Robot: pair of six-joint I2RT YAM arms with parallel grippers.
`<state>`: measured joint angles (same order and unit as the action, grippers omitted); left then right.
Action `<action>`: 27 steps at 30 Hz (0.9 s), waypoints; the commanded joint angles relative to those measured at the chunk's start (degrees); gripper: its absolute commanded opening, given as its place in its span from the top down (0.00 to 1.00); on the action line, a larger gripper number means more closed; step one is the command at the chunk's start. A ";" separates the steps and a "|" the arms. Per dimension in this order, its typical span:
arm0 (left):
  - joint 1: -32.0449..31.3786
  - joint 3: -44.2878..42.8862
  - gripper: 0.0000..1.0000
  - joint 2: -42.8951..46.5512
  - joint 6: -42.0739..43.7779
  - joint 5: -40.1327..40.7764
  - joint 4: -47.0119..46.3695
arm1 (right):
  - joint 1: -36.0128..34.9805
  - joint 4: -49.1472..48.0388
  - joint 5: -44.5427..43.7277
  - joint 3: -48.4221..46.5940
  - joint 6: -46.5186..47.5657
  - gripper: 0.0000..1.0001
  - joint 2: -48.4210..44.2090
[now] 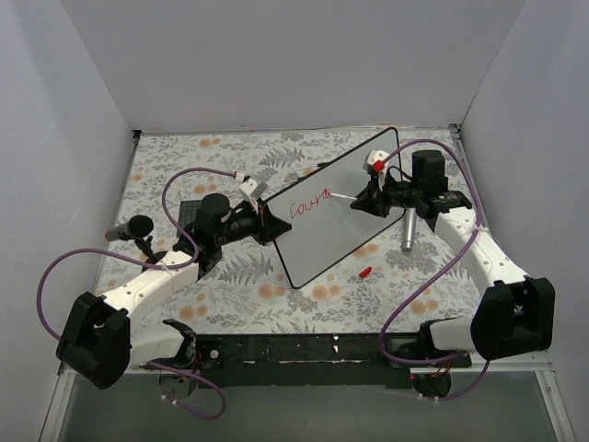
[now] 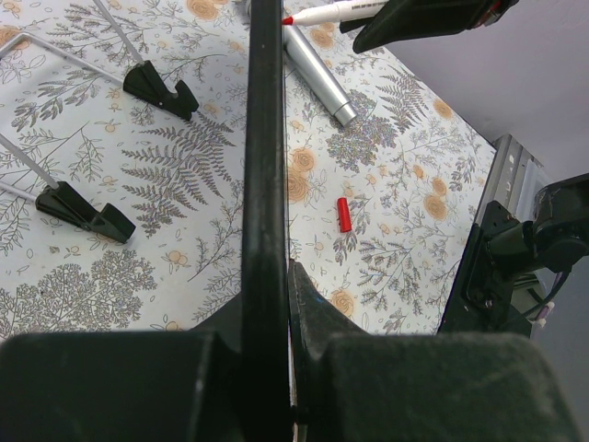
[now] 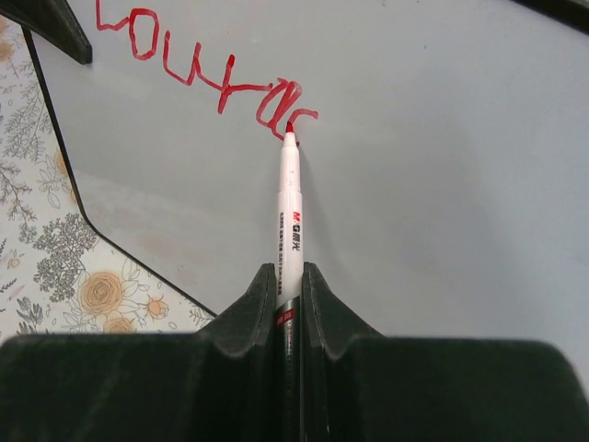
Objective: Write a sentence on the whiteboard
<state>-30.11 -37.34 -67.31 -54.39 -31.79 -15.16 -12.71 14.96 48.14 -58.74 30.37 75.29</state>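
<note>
Top view, with both wrist views. The counter (image 1: 230, 285), covered in a fern-and-flower print, fills the floor of a white-walled enclosure. The whiteboard (image 1: 345, 235) sits at the centre of the top view, its long axis running from lower left to upper right; two of its black feet (image 2: 161, 87) rest on the print in the upper left of the left wrist view.

My left gripper (image 1: 267, 221) meets the board's left edge. In the left wrist view this gripper (image 2: 276, 304) is pinching the black rim (image 2: 265, 184), which runs straight up the frame between its fingers.

My right gripper (image 1: 363, 198) is over the board's upper right part. In the right wrist view it (image 3: 289, 285) is pressed onto a white marker (image 3: 290, 212), whose red tip touches the board surface (image 3: 442, 184).

A silver cylinder (image 1: 407, 230) lies on the counter just right of the board.

The sentence (image 1: 308, 204) consists of one slanted line of red letters (image 3: 198, 78) reading roughly "coura", with a further letter at the marker tip that I cannot read.

A small red cap (image 1: 365, 272) lies on the print near the board's lower right edge, apart from it.
</note>
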 commanded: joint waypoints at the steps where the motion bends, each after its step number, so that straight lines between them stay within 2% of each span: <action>1: -0.57 -1.68 1.00 0.16 2.89 -2.66 0.65 | 0.23 2.17 -0.85 -1.64 2.32 0.99 0.04; 27: -0.57 -1.86 1.00 0.16 3.15 -2.57 1.09 | 0.58 -3.54 -5.25 -3.05 -1.89 0.99 -1.11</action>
<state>-30.09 -37.39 -67.31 -54.43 -31.70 -14.96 -12.49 16.01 45.98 -58.78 29.50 75.16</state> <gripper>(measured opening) 0.033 0.165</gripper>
